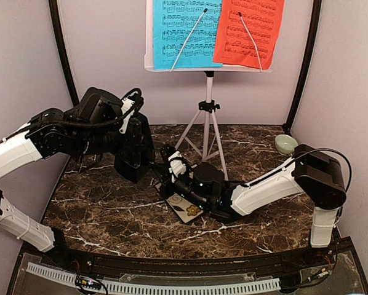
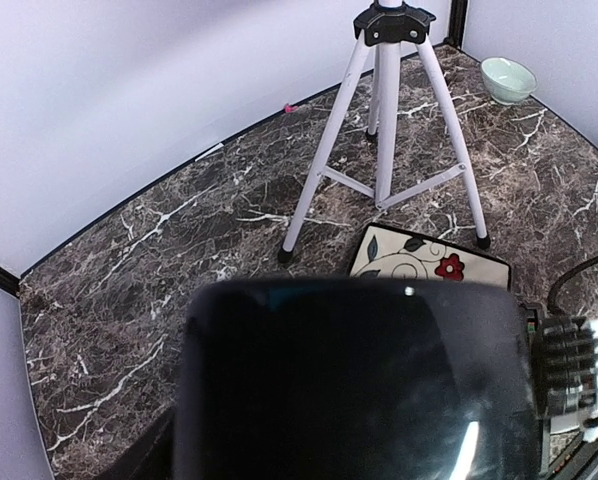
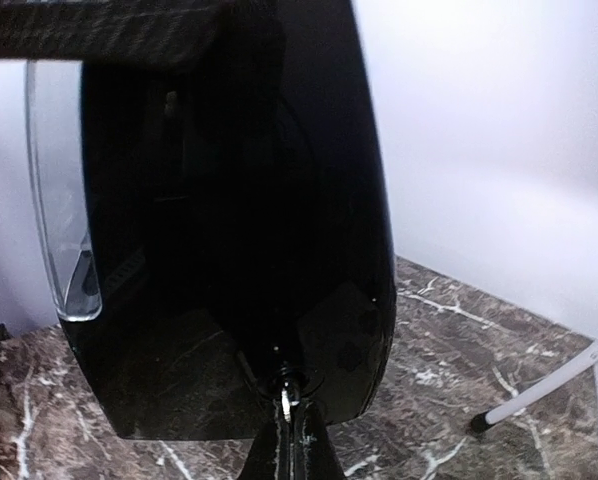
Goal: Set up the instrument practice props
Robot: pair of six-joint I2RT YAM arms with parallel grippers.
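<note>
Handling notes, metronome (image 3: 239,250).
- Location: between the two arms, upright under my left gripper (image 1: 136,146), base at or just above the tabletop (image 1: 110,209); I cannot tell which.
- Left gripper: jaws stand wide and the black body fills the gap. I read this as a hold across the case.
- Right gripper (image 3: 285,425): pinched shut, tips at a small metal fitting low on the glossy face. Whether it nips the fitting, I cannot tell.
- Judgement: rigid, glossy shell, likely slippery, and the tapered sides invite upward slip. Take it low and broad. The clear cover looks fragile.
- Beyond both grippers: music stand (image 1: 149,58) with blue sheet (image 1: 165,46) and red sheet (image 1: 267,34) in place.
- Containers: green bowl (image 2: 507,66), far right of the right gripper, appears empty.
</note>
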